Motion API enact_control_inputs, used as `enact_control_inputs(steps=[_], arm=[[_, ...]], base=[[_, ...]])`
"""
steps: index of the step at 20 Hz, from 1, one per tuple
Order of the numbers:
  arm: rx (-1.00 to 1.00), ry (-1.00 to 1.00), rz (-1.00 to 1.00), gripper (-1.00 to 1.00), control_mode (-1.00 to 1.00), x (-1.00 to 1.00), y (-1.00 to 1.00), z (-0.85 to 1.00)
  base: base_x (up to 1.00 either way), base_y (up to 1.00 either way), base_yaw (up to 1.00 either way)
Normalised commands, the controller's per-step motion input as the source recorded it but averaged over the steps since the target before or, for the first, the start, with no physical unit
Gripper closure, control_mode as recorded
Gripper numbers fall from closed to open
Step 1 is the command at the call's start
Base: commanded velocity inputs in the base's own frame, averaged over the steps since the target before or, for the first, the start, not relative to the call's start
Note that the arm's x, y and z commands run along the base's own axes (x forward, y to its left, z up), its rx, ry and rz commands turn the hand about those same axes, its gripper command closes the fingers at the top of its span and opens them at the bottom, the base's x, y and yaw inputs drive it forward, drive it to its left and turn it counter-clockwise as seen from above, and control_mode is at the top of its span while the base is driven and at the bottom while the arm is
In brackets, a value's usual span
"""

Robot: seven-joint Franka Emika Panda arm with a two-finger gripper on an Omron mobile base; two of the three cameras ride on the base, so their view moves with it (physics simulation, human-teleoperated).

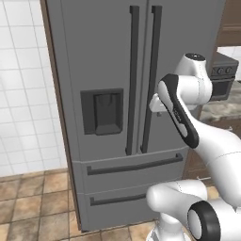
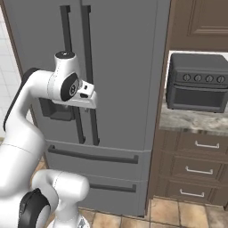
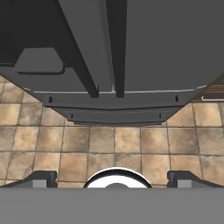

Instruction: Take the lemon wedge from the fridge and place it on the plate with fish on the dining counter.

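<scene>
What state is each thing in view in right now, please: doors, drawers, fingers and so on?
fridge: both doors shut, no gap at the seam.
fridge drawers: both pushed in.
gripper: fingers spread wide, holding nothing.
toaster oven: door shut.
cabinet drawers: all shut.
</scene>
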Motion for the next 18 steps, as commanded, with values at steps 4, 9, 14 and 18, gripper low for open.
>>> enact_control_inputs(steps=[4, 9, 14, 18], arm=[[0.00, 0.00, 0.00, -1.00, -1.00, -0.04, 0.00, 0.00], [0.00, -0.05, 0.00, -1.00, -1.00, -0.01, 0.00, 0.00], [0.00, -0.11, -0.01, -1.00, -1.00, 0.07, 0.05, 0.00], [0.00, -0.19, -0.07, -1.00, -1.00, 0.28, 0.00, 0.01]], base=[[-0.04, 0.00, 0.00], [0.00, 0.00, 0.00], [0.00, 0.00, 0.00], [0.00, 0.00, 0.00]])
